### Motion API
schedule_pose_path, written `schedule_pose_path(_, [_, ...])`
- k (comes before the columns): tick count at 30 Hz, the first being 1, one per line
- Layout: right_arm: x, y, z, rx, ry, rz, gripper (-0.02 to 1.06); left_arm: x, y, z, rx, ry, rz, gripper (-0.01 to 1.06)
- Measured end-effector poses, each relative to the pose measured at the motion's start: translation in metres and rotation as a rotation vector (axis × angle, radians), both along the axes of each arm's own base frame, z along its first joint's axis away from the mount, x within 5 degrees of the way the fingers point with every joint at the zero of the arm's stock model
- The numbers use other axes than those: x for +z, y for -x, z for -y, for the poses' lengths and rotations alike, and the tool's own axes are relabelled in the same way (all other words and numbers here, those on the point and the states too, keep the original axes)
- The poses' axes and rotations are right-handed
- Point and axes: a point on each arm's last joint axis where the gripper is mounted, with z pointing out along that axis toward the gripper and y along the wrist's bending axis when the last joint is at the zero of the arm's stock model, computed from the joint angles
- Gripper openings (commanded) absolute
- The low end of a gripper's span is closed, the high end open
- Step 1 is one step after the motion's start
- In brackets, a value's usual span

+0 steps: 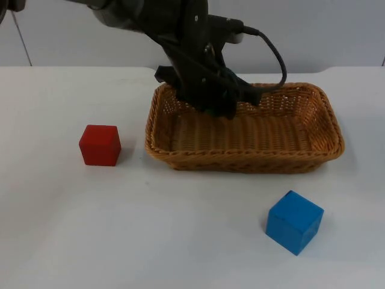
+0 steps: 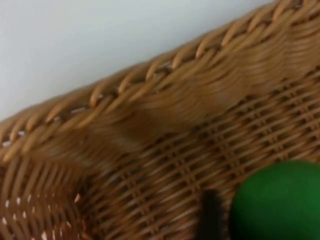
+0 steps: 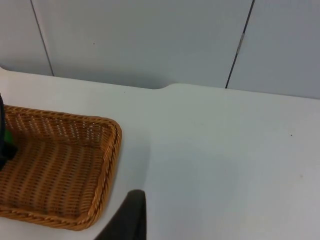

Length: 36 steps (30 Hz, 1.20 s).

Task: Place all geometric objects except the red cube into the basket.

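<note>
The left hand (image 1: 219,102) is lowered inside the basket (image 1: 328,153) near its far wall, pinching a green object (image 2: 277,202) just above the wicker floor. The right arm waits.

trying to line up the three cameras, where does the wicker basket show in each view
Top view: the basket sits right of centre on the table, the left gripper lowered into its far left part.
Left wrist view: the basket's rim and woven wall from inside, with a green object beside a black fingertip.
Right wrist view: one end of the basket on the white table.
Shared landmark: the braided rim.
</note>
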Motion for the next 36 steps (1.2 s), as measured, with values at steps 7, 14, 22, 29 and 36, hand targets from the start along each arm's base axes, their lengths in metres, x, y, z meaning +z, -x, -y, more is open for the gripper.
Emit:
schedule_pose_path(7, [0.000, 0.000, 0.000, 0.000, 0.000, 0.004, 1.03, 0.008, 0.009, 0.002, -0.024, -0.033, -0.061, 1.04])
schedule_pose_path(14, [0.000, 0.000, 0.000, 0.000, 0.000, 0.001, 1.03, 0.106, 0.020, -0.008, -0.051, 0.007, 0.104, 1.04])
schedule_pose_path(22, [-0.006, 0.003, 0.000, 0.006, 0.016, -0.072, 1.03, 0.278, 0.081, -0.054, -0.047, 0.097, 0.503, 1.04])
schedule_pose_path(29, [-0.013, 0.002, -0.013, 0.133, -0.007, -0.151, 1.03, 0.323, 0.155, -0.124, 0.057, 0.032, 0.651, 1.04])
schedule_pose_path(36, [-0.037, -0.016, -0.047, 0.310, 0.012, -0.258, 1.03, 0.306, 0.205, -0.205, 0.314, 0.035, 0.629, 1.04])
